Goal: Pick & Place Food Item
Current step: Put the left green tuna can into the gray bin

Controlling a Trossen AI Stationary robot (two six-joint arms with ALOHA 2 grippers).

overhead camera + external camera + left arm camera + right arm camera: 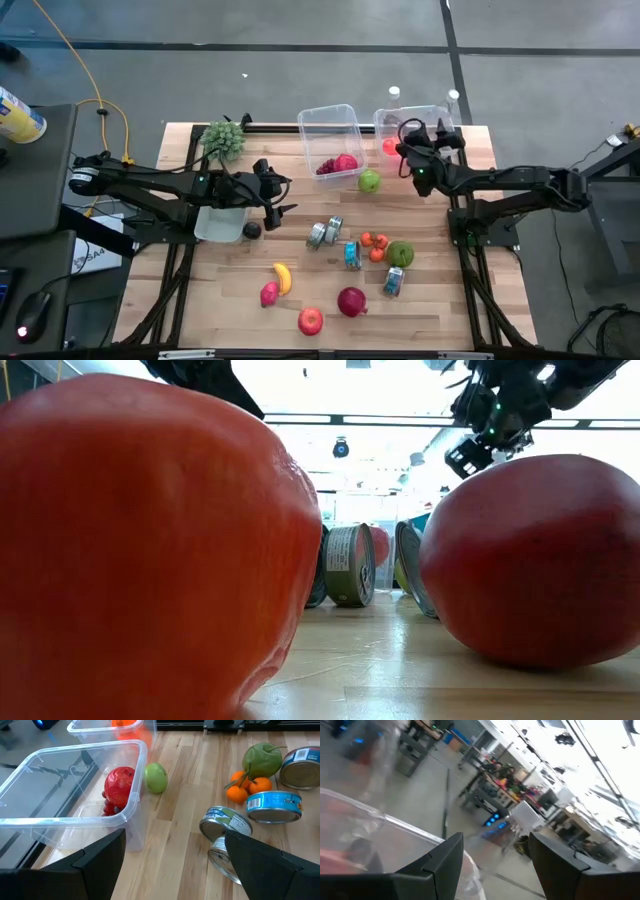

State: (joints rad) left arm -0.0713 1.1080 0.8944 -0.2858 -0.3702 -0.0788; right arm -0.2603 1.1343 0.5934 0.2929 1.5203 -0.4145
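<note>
Wooden table, blue-labelled can, writing unreadable, red apple

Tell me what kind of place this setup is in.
Most likely a robotics lab or workshop. A wooden table on a grey concrete floor holds food items and clear bins, and the right wrist view shows cluttered workbenches behind.

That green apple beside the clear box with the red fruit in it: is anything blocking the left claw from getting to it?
Nothing visible does. The left gripper is open and empty, and past its fingers bare wood runs to the green apple, which sits beside the clear bin. The cans lie off to the side.
</note>
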